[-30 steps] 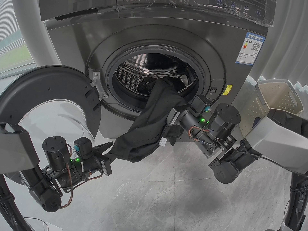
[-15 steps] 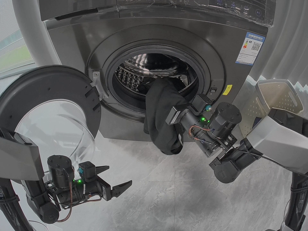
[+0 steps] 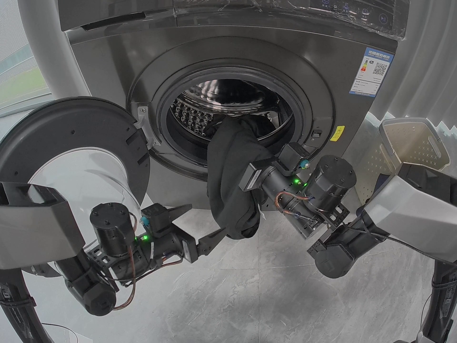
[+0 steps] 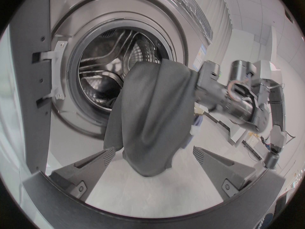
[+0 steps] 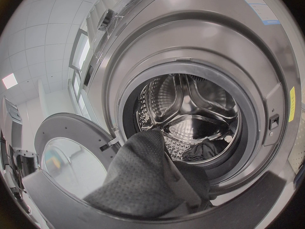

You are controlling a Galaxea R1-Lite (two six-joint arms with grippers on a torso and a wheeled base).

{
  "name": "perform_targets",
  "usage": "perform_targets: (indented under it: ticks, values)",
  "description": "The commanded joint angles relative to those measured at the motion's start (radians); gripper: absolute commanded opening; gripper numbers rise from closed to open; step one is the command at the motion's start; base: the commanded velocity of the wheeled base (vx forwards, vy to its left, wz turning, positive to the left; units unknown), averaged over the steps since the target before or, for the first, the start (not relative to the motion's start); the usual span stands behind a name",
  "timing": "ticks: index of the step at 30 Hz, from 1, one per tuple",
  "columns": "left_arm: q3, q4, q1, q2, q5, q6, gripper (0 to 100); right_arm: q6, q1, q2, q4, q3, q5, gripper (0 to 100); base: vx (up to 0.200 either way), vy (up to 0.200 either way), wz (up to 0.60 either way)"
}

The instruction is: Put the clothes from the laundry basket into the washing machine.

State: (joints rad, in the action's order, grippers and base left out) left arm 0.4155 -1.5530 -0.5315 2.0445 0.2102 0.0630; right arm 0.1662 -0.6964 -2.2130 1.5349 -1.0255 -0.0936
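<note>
Left gripper (image 3: 207, 220) low in the centre of the head view, fingers (image 3: 183, 209) spread wide, nothing clamped between them. In the left wrist view, same gripper (image 4: 152, 153) with the lower hem of a black garment (image 4: 152, 112) hanging into the gap between the two fingers; contact with either finger not possible to judge. Right gripper (image 3: 247, 179) just right of centre in the head view, buried in the folds of the garment (image 3: 233, 167); clamped on the fabric, with cloth draped over the whole front of it. Same cloth (image 5: 143, 182) heaped across the bottom of the right wrist view. Garment hanging from the right gripper in front of the drum opening of the washing machine (image 3: 119, 63), down towards the grey tiled floor (image 3: 266, 291). More dark cloth (image 5: 203, 150) low inside the drum, seen in the right wrist view. Round door (image 3: 71, 129) swung fully open at the left of the head view. Pale laundry basket (image 3: 414, 141) at the right edge, beside the machine, well apart from both grippers.
</note>
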Motion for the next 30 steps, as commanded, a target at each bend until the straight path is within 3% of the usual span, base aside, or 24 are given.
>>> perform_targets:
  ticks: [1,13,21,30]
  values:
    - [0.121,-0.004,-0.012,0.088,-0.022,0.009,100,0.003,-0.035,-0.001,0.002,0.015,0.000,0,0.000,0.000,0.00]
    - [0.169,-0.004,-0.019,0.095,-0.018,0.015,100,0.007,-0.098,0.003,0.001,0.033,-0.018,0,0.000,0.000,0.00]
    - [0.224,-0.004,0.002,0.160,-0.023,0.012,100,0.012,-0.104,0.022,0.004,0.065,-0.021,0,0.000,0.000,0.00]
    - [0.332,-0.004,0.027,0.212,-0.064,0.018,100,0.019,-0.121,0.026,0.007,0.079,-0.023,0,0.000,0.000,0.00]
